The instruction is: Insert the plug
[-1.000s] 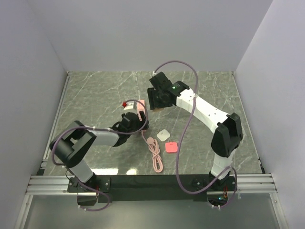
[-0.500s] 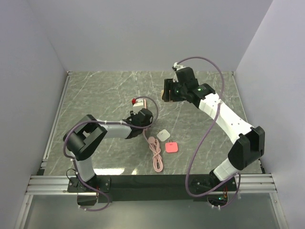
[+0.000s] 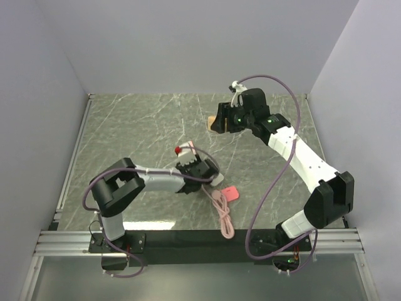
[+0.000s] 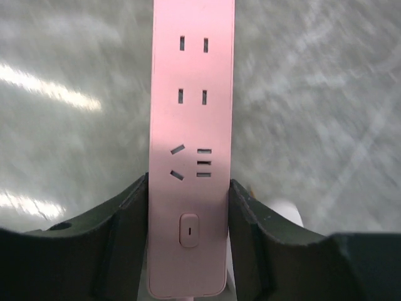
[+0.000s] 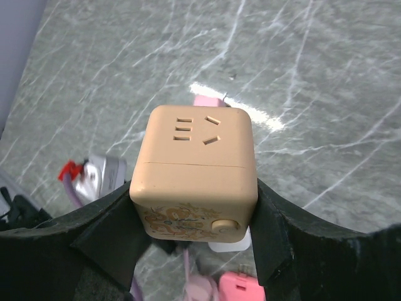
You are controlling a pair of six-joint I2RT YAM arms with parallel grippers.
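Top view: the plug (image 3: 230,193) is seen lying on the marble table (image 3: 125,125) toward the near edge, just right of the left gripper (image 3: 202,168) and close beside the pink cord (image 3: 222,216). It is not caught by the left wrist camera. In the right wrist view only part of the plug (image 5: 241,285) is shown, at the bottom edge.

Plug noted as a small, flat, coral-pink square with rounded corners, broad face up. No long axis can be made out, and its sides are set at a slant to the table edges.

Left wrist: the power strip (image 4: 191,125) is pinched between the left fingers (image 4: 125,232), sockets up.

Right wrist: the tan cube (image 5: 194,169) is clamped in the right gripper (image 5: 194,188), held off the table.
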